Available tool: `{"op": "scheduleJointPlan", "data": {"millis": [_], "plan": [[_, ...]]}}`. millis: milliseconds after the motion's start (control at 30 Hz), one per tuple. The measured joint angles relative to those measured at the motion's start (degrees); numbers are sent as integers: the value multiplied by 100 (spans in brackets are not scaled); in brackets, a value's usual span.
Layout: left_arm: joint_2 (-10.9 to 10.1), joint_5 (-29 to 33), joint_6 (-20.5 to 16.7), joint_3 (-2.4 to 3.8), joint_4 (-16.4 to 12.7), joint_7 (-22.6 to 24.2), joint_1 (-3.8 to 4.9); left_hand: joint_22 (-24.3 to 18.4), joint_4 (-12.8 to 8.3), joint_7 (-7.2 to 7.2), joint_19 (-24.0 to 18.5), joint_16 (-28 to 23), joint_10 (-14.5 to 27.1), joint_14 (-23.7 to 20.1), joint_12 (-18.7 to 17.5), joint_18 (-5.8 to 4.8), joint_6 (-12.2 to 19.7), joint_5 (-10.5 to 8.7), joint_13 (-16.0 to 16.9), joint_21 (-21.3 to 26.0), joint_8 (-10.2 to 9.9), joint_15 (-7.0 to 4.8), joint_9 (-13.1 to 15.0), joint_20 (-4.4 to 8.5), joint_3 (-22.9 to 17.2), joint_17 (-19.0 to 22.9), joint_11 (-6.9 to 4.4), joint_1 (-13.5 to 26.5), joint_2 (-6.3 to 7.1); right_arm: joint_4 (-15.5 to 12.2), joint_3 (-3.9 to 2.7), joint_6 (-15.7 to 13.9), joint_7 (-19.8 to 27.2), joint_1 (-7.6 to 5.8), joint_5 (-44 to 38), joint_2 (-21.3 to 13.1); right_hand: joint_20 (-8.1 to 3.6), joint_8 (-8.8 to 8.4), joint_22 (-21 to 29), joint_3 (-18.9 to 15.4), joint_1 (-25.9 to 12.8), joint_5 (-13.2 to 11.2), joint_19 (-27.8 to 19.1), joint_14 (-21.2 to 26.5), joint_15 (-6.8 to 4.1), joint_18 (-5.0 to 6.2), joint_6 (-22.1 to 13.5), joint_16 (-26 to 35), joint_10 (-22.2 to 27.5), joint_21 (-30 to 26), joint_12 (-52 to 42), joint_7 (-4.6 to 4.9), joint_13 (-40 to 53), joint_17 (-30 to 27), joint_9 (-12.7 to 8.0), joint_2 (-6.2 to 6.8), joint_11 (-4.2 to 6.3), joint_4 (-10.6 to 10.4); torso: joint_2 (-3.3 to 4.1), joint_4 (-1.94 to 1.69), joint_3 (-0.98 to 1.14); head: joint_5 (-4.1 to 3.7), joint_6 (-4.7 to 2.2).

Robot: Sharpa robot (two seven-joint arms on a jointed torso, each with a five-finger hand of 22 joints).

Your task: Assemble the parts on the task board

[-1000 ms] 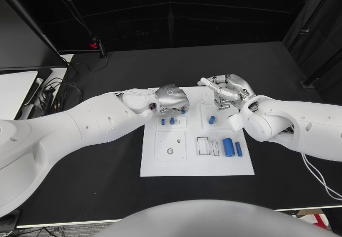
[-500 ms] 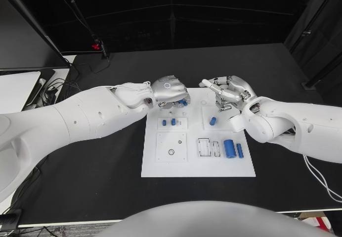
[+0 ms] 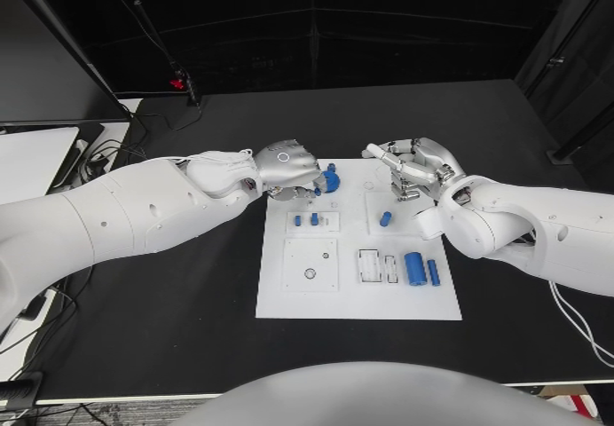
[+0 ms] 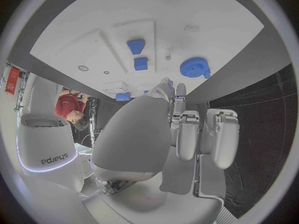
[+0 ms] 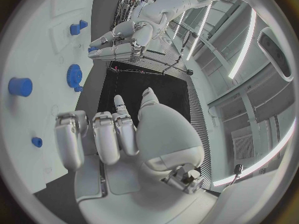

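Head view: the left hand (image 3: 289,169) hovers over the far left corner of the white task board (image 3: 288,306), fingers curled in with a small blue part held at their tips, beside a blue gear (image 3: 329,179) lying on the board. The right hand (image 3: 416,164) sits at the far right corner, fingers bent inward and apparently empty. Two small blue pegs (image 3: 307,218) stand in a left plate, a blue cylinder (image 3: 413,265) lies nearer. A black table (image 3: 153,337) carries the board, with dark curtains behind.
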State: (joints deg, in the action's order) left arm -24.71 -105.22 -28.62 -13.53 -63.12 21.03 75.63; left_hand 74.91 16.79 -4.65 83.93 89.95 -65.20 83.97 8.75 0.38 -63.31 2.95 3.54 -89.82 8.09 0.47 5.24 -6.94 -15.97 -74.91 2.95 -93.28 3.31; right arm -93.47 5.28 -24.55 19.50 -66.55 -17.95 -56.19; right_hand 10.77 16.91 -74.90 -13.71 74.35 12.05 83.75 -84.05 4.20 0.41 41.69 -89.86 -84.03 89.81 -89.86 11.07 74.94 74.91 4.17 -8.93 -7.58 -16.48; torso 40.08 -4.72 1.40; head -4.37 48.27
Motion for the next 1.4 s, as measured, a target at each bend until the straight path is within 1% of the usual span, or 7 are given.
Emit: {"op": "scheduleJointPlan", "data": {"millis": [133,200,267,300,633,900,1400], "plan": [[-127,0,129,0,-87,-22,1,0,0,0,0,0,0,0,-27,0,0,-1,0,0,-29,0,0,0,0,0,0,21,-21,-1,0,1,-4,0,0,-3,0,0,0,0,42,0,0,0,0,0,0,0,0,0,0,0,0,0,0,5,0,0,1,8,-3,16,3],[-160,-1,183,-1,-103,-32,2,0,0,0,0,0,0,0,-27,0,0,-1,0,0,-31,0,0,0,0,0,0,34,-18,-1,0,2,-5,1,0,-11,0,0,0,0,46,0,0,0,0,0,0,0,0,0,0,0,0,0,0,1,0,0,2,8,-4,17,8],[-174,-1,246,-1,-101,-47,2,0,0,0,0,0,0,0,-57,0,0,-2,-5,0,-44,0,0,0,-25,0,0,57,-12,-1,0,4,-7,2,0,-17,0,34,0,0,76,42,0,0,0,0,0,0,0,0,0,0,0,0,0,31,0,0,2,8,-4,17,10],[-173,-1,273,-1,-95,-54,2,0,-2,0,0,0,0,0,-70,0,0,-7,-5,0,-45,0,0,0,-49,0,0,61,-12,-1,0,5,-7,3,0,-18,0,35,0,0,91,43,0,0,0,0,0,0,0,0,0,0,0,0,0,16,0,0,3,8,-4,17,13],[-130,-1,495,-1,14,-113,-7,0,-1,0,0,0,0,0,-99,0,1,-10,-5,0,-87,1,0,0,-80,0,0,84,9,-11,0,16,-8,34,0,-32,0,35,0,0,124,72,0,0,0,0,0,0,0,0,0,0,0,0,0,33,0,0,3,11,-8,33,18],[-93,-1,645,-1,100,-153,-28,0,-16,-2,0,0,0,0,-126,0,2,-11,-5,0,-61,1,0,0,-95,0,0,90,15,-12,0,20,-9,39,0,-40,0,35,0,0,124,72,0,0,0,0,0,0,0,0,0,0,0,0,0,33,0,0,3,14,-8,34,18],[88,-1,836,-1,261,-138,-83,0,-12,-4,0,0,0,0,-126,0,4,-7,-5,0,-61,1,0,0,-137,0,0,80,6,-11,0,30,-14,42,0,-37,0,34,0,0,122,72,0,0,0,0,0,0,0,0,0,0,0,0,0,32,0,0,5,15,-7,24,52]]}}
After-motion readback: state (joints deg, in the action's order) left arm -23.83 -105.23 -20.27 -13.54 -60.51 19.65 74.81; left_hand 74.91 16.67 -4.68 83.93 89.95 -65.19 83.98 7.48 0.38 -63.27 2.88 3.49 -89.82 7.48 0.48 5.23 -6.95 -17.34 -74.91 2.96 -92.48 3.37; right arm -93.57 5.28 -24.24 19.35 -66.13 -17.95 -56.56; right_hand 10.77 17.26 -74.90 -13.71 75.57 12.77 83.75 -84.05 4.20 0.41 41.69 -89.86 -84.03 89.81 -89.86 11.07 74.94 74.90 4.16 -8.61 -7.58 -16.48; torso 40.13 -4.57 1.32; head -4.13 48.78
